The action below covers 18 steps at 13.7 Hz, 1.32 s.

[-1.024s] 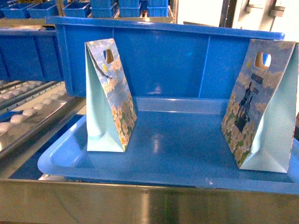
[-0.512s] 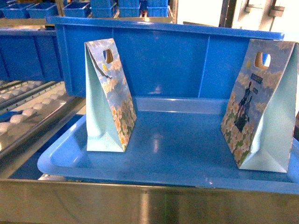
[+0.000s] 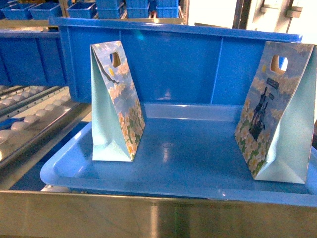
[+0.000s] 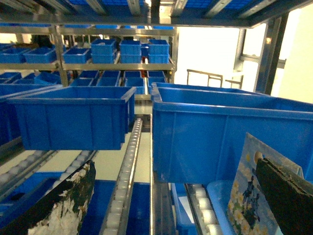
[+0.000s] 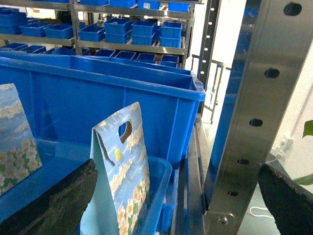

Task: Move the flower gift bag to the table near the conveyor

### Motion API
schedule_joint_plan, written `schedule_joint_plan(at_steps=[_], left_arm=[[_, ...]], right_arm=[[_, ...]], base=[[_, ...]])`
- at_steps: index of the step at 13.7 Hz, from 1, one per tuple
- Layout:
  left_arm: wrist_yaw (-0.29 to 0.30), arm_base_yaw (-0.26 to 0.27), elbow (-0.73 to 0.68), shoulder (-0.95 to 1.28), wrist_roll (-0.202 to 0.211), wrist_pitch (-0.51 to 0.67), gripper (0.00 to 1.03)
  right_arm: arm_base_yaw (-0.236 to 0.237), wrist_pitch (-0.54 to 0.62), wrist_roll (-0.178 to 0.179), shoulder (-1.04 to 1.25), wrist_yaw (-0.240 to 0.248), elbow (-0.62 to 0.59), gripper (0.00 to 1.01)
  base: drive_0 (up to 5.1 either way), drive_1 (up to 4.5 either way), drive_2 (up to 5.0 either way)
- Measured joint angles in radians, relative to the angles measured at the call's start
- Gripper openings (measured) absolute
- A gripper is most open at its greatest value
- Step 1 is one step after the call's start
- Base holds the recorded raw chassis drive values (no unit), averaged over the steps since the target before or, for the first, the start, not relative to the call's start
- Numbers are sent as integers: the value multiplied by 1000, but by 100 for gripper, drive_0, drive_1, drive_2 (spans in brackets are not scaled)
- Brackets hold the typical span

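Two floral paper gift bags, left one [image 3: 115, 101] and right one [image 3: 277, 111], upright on shallow blue plastic tray [image 3: 163, 163], ahead of both jaws. Both jaws spread apart, holding nothing. Risk: tipping the light bag or snagging the steel shelf post [image 5: 254, 107] just right of right jaws.

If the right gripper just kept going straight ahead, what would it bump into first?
Probably the flower gift bag, which stands upright in the light blue tray between the right gripper's open fingers. The big blue bin rises behind it. Depth is hard to judge here.
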Motion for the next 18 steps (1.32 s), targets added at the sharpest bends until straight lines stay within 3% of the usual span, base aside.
schedule_joint_plan(at_steps=[3,6,7,9,12,14,16,18], left_arm=[[-33,-93,109,127,-1,-25,98],[-106,-206,177,212,24,-12,98],[-132,-235,196,253,42,3,98],[-158,-248,244,333,74,35,98],[-164,-247,248,339,93,35,98],[-164,-247,248,339,96,35,98],[-165,-247,248,339,96,34,98],[-164,-247,248,339,96,34,98]], right_arm=[[32,24,-20,104,12,93,98],[93,47,-22,217,42,183,98],[93,47,-17,259,43,216,98],[92,47,4,386,45,297,98],[85,-29,90,557,42,441,98],[83,-53,105,616,66,502,98],[71,-89,129,670,88,510,98],[71,-140,171,698,71,510,98]], base=[[0,0,0],[0,0,0],[0,0,0],[0,0,0],[0,0,0],[0,0,0],[0,0,0],[0,0,0]])
